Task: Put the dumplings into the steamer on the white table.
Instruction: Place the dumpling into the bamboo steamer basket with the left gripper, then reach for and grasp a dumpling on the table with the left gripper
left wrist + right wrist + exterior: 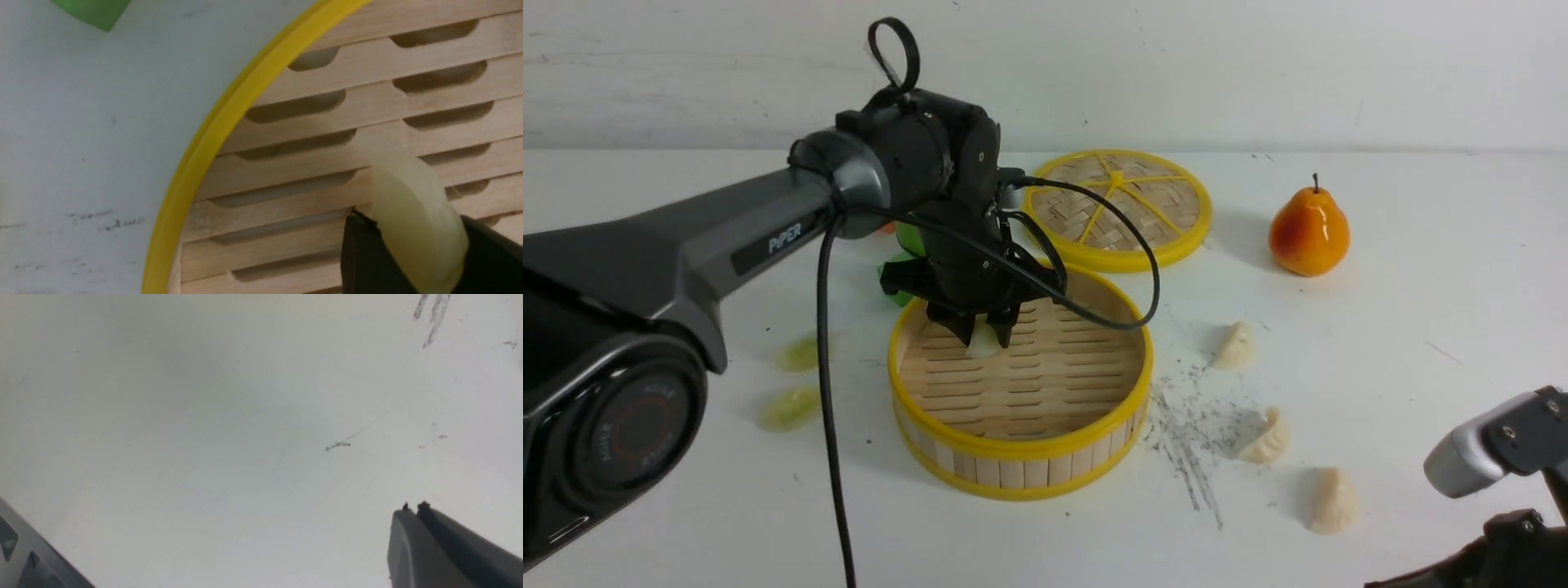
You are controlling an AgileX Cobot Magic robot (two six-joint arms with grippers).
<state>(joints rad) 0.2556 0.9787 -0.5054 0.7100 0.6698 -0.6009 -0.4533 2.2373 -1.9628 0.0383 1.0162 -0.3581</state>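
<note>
The round bamboo steamer (pixel 1021 445) with yellow rims sits mid-table on the white table (pixel 1421 327). My left gripper (pixel 985 333) hangs inside it, near its far left rim, shut on a pale green dumpling (pixel 412 216) just above the slatted floor (pixel 310 171). Two more pale green dumplings (pixel 799 354) (pixel 789 408) lie left of the steamer. Three cream-white dumplings (pixel 1235 346) (pixel 1267 438) (pixel 1331 500) lie to its right. My right gripper (pixel 413 507) is shut and empty above bare table; its arm (pixel 1494 445) shows at the front right corner.
The flat woven lid (pixel 1117 206) with a yellow rim lies behind the steamer. An orange pear (pixel 1308 230) stands at the back right. Green cubes (pixel 903 245) are partly hidden behind my left wrist. Grey scuff marks (pixel 1188 425) streak the table right of the steamer.
</note>
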